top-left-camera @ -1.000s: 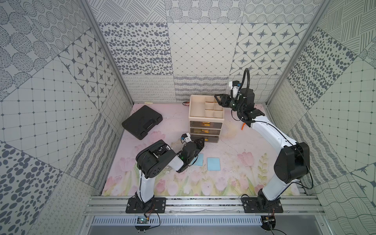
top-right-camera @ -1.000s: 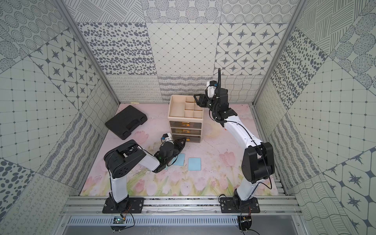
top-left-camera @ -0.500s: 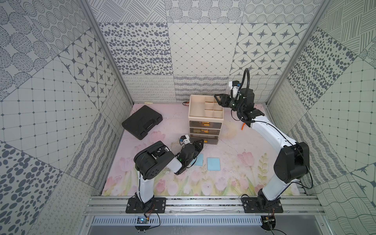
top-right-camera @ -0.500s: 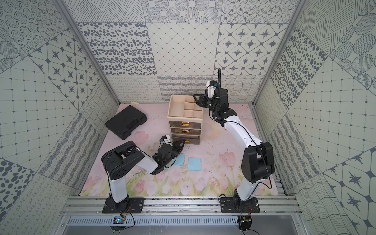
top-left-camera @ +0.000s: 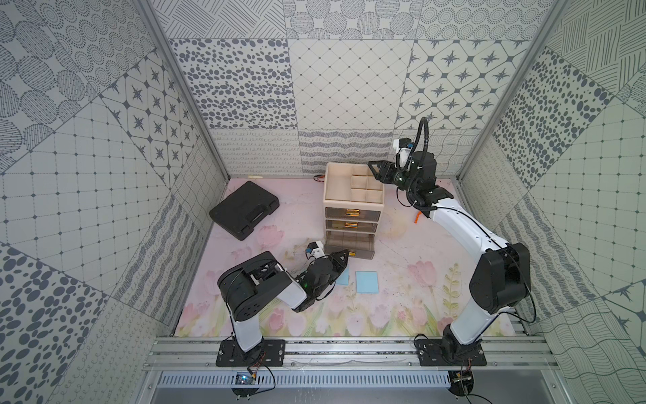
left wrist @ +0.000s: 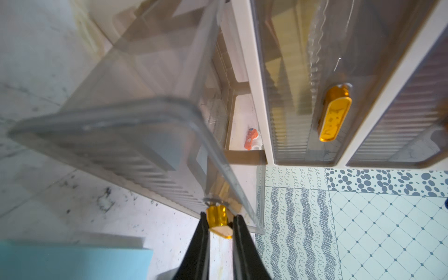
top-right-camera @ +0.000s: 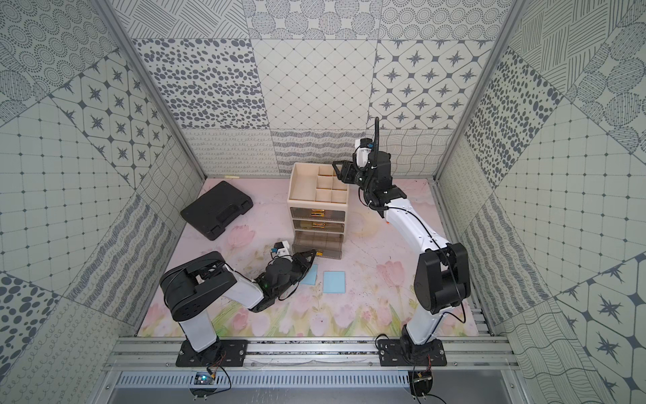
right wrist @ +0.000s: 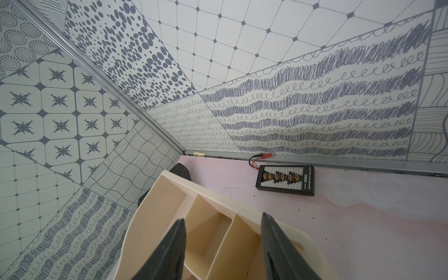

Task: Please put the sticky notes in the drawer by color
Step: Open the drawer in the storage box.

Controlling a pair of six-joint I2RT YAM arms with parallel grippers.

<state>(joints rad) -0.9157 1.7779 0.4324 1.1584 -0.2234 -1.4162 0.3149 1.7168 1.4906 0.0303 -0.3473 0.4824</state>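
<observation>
The drawer cabinet (top-left-camera: pixel 328 190) (top-right-camera: pixel 292 190), cream with three translucent grey drawers, stands at the back of the mat. Its bottom drawer (top-left-camera: pixel 349 242) (left wrist: pixel 135 135) is pulled out. My left gripper (top-left-camera: pixel 346 252) (top-right-camera: pixel 313 252) (left wrist: pixel 219 215) is shut on that drawer's gold handle (left wrist: pixel 217 216). Two light blue sticky notes lie on the mat in front: one in the open (top-left-camera: pixel 367 282) (top-right-camera: pixel 334 282), one partly under my left wrist (top-left-camera: pixel 343 277) (left wrist: pixel 72 261). My right gripper (top-left-camera: pixel 372 166) (top-right-camera: pixel 337 166) (right wrist: pixel 222 217) hangs open over the top tray's back right corner, holding nothing.
A flat black case (top-left-camera: pixel 244 210) lies at the back left. Behind the cabinet sit a black connector board (right wrist: pixel 286 180) and a red and black wire (right wrist: pixel 261 157). A small orange piece (top-left-camera: pixel 416 218) lies right of the cabinet. Yellow shows through the middle drawer's front (left wrist: pixel 291 72).
My left arm has drawn back toward the front, and the bottom drawer has slid further out with the handle in the gripper. The right arm has not moved.
</observation>
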